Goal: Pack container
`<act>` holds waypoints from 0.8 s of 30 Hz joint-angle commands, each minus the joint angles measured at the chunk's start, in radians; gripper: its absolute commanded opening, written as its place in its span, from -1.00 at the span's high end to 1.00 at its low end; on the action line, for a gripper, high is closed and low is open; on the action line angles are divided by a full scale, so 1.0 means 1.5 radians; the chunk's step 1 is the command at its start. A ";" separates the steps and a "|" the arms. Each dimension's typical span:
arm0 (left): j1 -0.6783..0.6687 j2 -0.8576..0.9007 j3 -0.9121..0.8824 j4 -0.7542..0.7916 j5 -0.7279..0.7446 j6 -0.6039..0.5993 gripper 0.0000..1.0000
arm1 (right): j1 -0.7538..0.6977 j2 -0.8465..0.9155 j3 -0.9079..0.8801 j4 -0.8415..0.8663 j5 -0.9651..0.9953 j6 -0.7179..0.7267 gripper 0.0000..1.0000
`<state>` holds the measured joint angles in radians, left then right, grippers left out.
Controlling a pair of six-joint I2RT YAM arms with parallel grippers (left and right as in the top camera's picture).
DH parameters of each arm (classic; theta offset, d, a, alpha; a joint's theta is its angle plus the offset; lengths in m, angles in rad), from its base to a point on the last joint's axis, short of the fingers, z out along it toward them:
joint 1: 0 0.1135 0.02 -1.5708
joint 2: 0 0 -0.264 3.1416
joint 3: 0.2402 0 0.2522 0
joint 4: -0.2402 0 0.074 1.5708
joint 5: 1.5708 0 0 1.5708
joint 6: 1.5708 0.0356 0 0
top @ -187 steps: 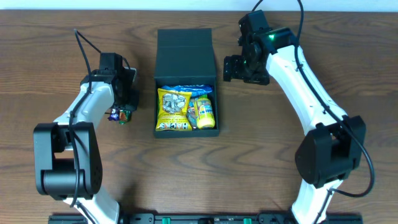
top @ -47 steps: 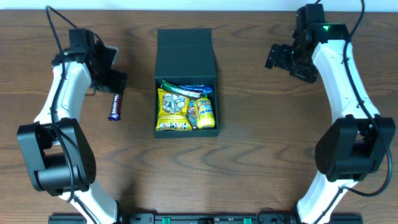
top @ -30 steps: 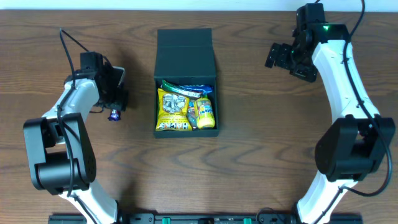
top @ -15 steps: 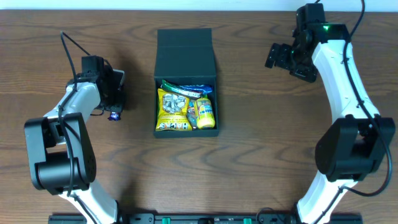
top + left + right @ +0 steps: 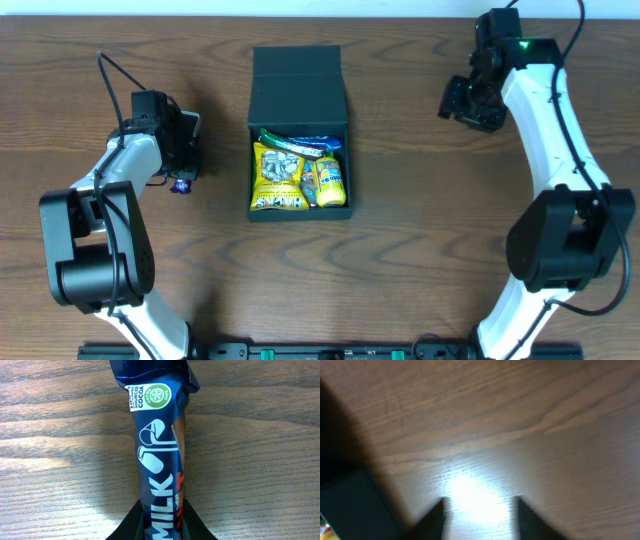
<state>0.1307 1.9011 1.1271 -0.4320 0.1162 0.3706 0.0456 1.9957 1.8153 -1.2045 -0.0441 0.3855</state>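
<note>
The container [image 5: 298, 85], a dark teal box with its flap lid laid open toward the back, sits mid-table; its corner shows at the lower left of the right wrist view [image 5: 355, 505]. Inside lie a yellow seed packet [image 5: 277, 177], a smaller yellow packet [image 5: 327, 180] and a blue wrapper [image 5: 300, 143]. Left of the box, a dark blue milk chocolate bar [image 5: 160, 445] lies on the wood, its end peeking out under the arm [image 5: 181, 184]. My left gripper [image 5: 183, 165] [image 5: 163, 510] is shut on that bar's near end. My right gripper [image 5: 462, 100] [image 5: 480, 502] hovers right of the lid, open, over bare wood.
The brown wooden table [image 5: 420, 230] stretches all round the box. Both arm bases stand at the front edge, left [image 5: 95, 260] and right [image 5: 550, 245].
My left jaws have closed in onto the chocolate bar. My right jaws have narrowed from wide open. The right arm has shifted out to the right; the left hasn't shifted much.
</note>
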 commanded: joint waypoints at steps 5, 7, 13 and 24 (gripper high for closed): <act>0.000 0.006 -0.009 0.004 -0.009 0.004 0.88 | 0.101 -0.015 0.011 -0.017 -0.051 -0.082 0.97; 0.000 0.005 -0.003 0.005 -0.009 -0.021 0.88 | 0.143 -0.015 0.011 -0.020 -0.051 -0.102 0.97; 0.000 -0.023 0.057 -0.011 -0.009 -0.093 0.88 | 0.229 -0.013 0.010 -0.020 -0.051 -0.117 0.97; 0.000 -0.159 0.142 -0.026 0.024 -0.178 0.88 | 0.332 -0.009 -0.084 0.004 -0.051 -0.135 0.97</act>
<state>0.1307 1.7061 1.3228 -0.4675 0.1272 0.1333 0.5194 1.9957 1.7321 -1.2095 -0.1169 0.2028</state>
